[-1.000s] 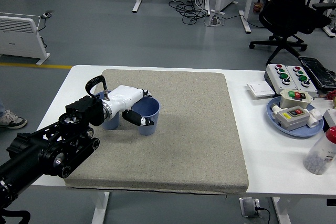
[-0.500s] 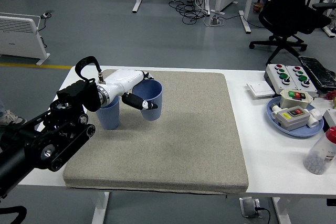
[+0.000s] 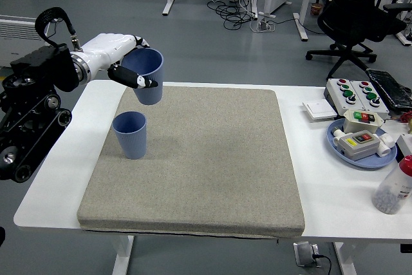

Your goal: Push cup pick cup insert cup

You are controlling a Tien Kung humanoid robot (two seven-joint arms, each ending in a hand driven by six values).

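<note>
Head view, looking down over white table [image 3: 64,178] and grey mat [image 3: 212,159]. Left hand [image 3: 125,62] up high at far left, black fingers [image 3: 132,78] gripping a blue cup [image 3: 147,76], thumb side pinching the near wall. Held cup clear of the mat, in the air above its far left corner, mouth up and tipped slightly toward the camera. Second blue cup [image 3: 131,134] standing upright on the mat's left part, below and a little left of the held one, well apart from it, nothing touching. Black left arm [image 3: 32,114] running in from the left edge, a cable loop [image 3: 55,20] arching over the wrist. No right hand showing anywhere.

Over at the right end of the table: blue tray [image 3: 360,158] holding two switch boxes [image 3: 360,136], a bigger button box [image 3: 357,93] with red and green buttons behind it, a white plate switch [image 3: 320,110] beside that. Clear bottle [image 3: 394,188] with a red cap at the right edge, near the front. Black office chair [image 3: 360,11] on the floor beyond the table, white heater [image 3: 26,43] at the far left.
</note>
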